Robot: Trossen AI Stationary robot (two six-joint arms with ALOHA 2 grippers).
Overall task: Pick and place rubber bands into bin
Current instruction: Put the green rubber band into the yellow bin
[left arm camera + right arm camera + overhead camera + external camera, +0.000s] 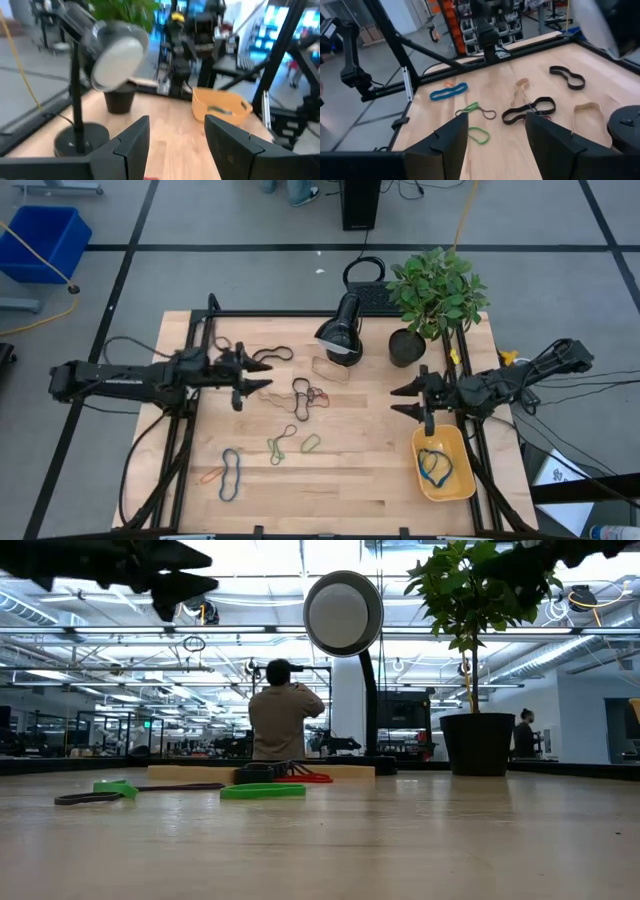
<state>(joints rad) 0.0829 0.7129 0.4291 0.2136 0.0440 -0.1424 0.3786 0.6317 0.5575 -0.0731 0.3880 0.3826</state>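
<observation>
Several rubber bands lie flat on the wooden table: a black one (272, 357), a tan one (330, 368), a black and red cluster (305, 394), green ones (281, 446), a blue one (231, 473) and an orange one (212, 475). The yellow bin (470, 476) stands at the near right with a blue band (434, 467) inside. My left gripper (270, 376) hovers open above the table's left half, pointing right. My right gripper (393, 400) hovers open beside the bin's far end, pointing left. Nothing sits between either pair of fingers (140, 135) (451, 135).
A black desk lamp (340, 330) and a potted plant (432, 295) stand at the table's far edge. A black frame (190, 410) borders the table's sides. A person (285, 715) stands in the room beyond. Bare wood lies between the bands and the bin.
</observation>
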